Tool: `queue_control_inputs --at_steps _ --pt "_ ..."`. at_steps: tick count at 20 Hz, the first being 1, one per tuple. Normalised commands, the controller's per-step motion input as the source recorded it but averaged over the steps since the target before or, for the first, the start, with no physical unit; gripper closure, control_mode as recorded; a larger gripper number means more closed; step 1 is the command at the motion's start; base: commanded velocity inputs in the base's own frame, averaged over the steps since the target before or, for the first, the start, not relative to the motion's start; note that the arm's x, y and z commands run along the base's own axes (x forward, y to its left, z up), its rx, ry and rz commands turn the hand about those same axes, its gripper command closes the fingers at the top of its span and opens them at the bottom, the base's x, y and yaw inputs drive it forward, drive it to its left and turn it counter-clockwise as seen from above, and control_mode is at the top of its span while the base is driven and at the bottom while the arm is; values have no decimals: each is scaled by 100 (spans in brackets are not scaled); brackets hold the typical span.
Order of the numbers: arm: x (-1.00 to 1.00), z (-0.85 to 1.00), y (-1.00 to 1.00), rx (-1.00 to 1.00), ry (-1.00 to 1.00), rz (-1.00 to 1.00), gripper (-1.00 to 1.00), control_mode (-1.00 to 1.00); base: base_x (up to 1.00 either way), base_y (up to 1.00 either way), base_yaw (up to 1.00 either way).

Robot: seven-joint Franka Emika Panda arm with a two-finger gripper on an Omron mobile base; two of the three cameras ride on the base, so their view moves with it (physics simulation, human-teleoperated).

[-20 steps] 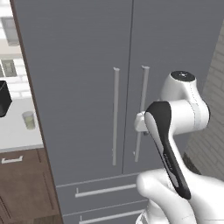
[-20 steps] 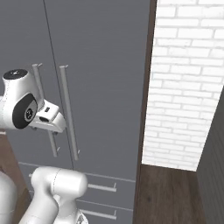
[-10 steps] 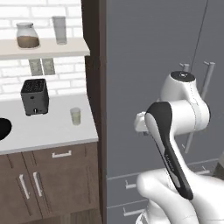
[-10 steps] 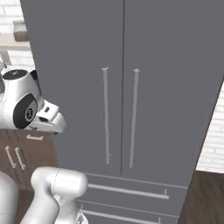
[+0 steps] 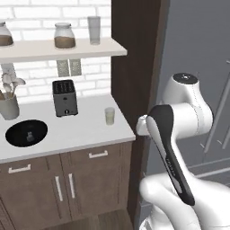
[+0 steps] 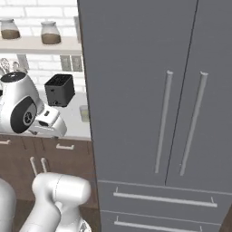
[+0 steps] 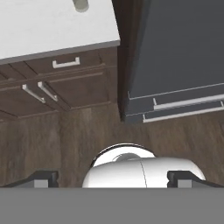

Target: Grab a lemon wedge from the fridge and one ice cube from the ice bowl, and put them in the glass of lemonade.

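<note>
Jaws [image 7: 112,177] spread wide and empty, the two dark tips at the far left and right of the hand view, hanging over the wood floor [image 7: 65,131] in front of the cabinets [image 7: 65,83]. Arm [image 5: 179,134] folded close to the base, beside the dark wood panel [image 5: 134,67] that separates cabinets from fridge [image 6: 145,90].

Fridge: both doors shut, two thin vertical handles [image 6: 163,122] near the centre seam, two drawers with bar handles [image 6: 165,199] below, also shut. No lemon wedge can be seen.

Surface [image 5: 85,130], white, left of the panel. Glass [image 5: 109,116], small, tinted pale yellow-green, upright near the right end. Bowl [image 5: 26,133], black and shallow, at the left front, holding one small pale cube [image 5: 30,134] near its middle. Toaster [image 5: 64,97], black, behind, between bowl and glass. Pale crock [image 5: 9,108] at the far left, holding pale utensils.

Shelf [image 5: 58,48] above: two lidded jars [image 5: 65,36] part-filled with brown contents, and a taller grey-clear tumbler [image 5: 94,30], seemingly empty. No legible writing on any item.
</note>
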Motion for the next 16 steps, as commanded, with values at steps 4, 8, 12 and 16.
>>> queue_control_inputs --at_steps 4,8,12,16 --pt "0 0 0 0 0 0 -100 100 24 67 -13" --pt "0 0 0 0 0 0 -100 100 38 92 -8" --pt "0 0 0 0 0 0 -100 100 42 87 -4" --pt "0 0 0 0 0 0 -100 100 59 39 4"
